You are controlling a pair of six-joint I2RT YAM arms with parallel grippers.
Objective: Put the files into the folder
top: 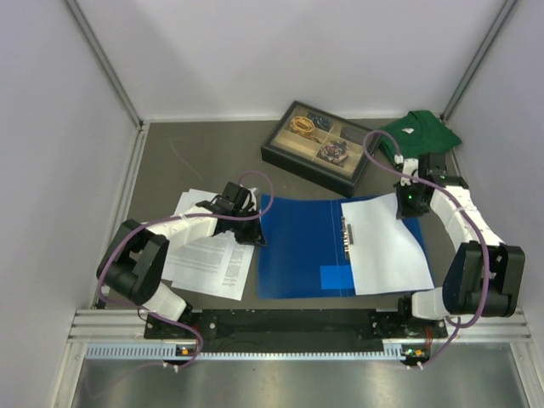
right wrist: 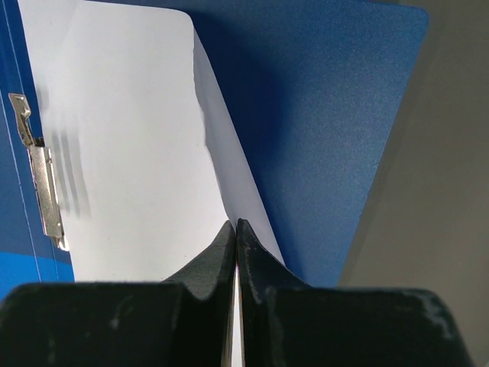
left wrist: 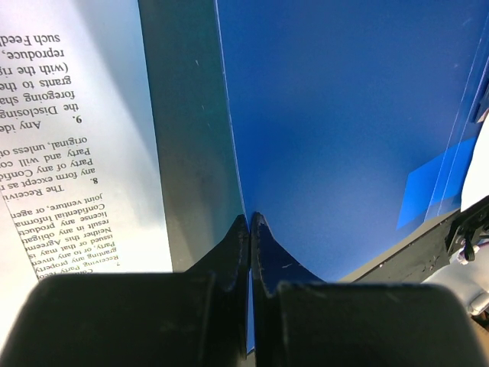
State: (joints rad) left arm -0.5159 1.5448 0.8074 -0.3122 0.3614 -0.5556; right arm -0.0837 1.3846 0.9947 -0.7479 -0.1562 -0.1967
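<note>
Pinches one sheet [top: 387, 246] on the open folder [top: 297, 246], at the counter's middle, in right gripper [right wrist: 235, 225] jaws. Holds left gripper [left wrist: 250, 222] jaws together beside the folder. Might rip or crumple paper if tugged. Leaves more files [top: 208, 259] near the counter's left edge.

Both arms reach forward, elbows out, left gripper [top: 252, 231] and right gripper [top: 406, 202] pinched closed.

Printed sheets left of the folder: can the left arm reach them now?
Probably yes: the left gripper, shut at the folder edge, is right beside the printed sheets; only its own arm crosses above them.
</note>
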